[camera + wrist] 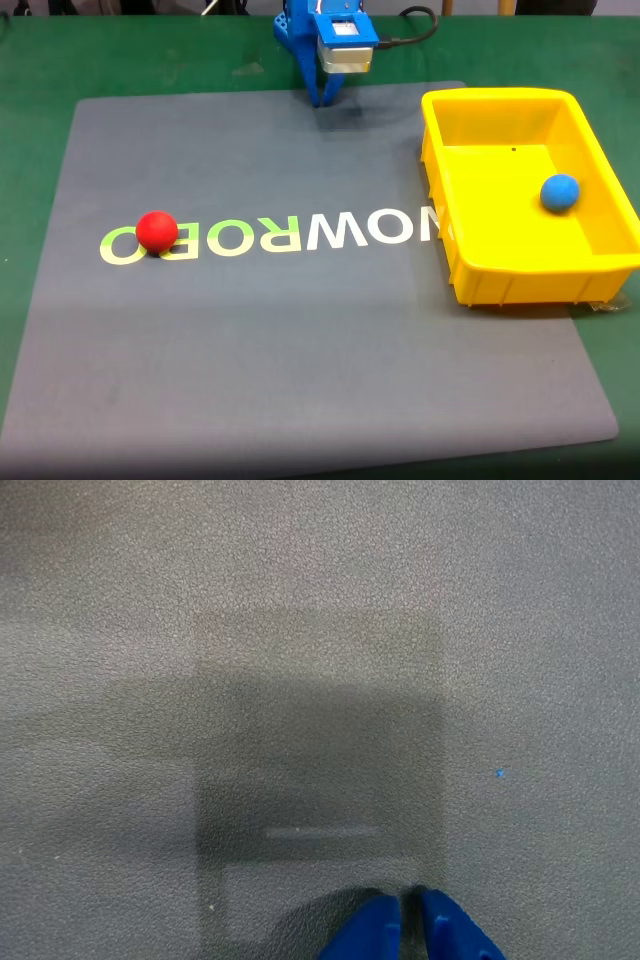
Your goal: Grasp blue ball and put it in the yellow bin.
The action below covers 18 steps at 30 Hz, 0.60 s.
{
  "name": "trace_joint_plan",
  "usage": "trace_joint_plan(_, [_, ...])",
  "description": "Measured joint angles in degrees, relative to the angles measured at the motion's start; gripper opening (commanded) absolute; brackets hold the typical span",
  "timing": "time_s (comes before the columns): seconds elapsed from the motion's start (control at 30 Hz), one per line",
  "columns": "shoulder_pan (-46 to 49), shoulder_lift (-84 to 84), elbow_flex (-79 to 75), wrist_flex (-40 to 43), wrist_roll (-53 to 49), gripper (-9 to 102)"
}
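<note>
In the fixed view we see the blue ball point(560, 193) lying inside the yellow bin point(470, 262), on its floor close to the right-hand wall, apart from the other walls. The ball is a small, plain, matte blue sphere with no markings that we can make out, lit from above so that its lower side looks a little darker. The bin is a bright yellow rectangular tub with sloped walls and a thick rim, and it sits on the right edge of a grey mat point(300, 360) that covers the green worktop point(40, 70). A red ball point(156, 231) of about the same size as the blue one rests on the left part of the mat, on top of the pale lettering point(290, 235) printed across it, well apart from the bin. The blue end effector point(326, 97) hangs at the far edge of the mat, pointing down, left of the bin. In the wrist view we find its two blue fingertips point(374, 932) at the bottom edge, pressed almost together with only a thin dark slit between them, clenched on nothing, above bare grey mat and their own shadow.
</note>
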Motion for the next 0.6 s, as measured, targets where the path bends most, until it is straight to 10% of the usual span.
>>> trace_joint_plan(0.6, [0.09, 0.0, 0.0, 0.18, 0.7, 0])
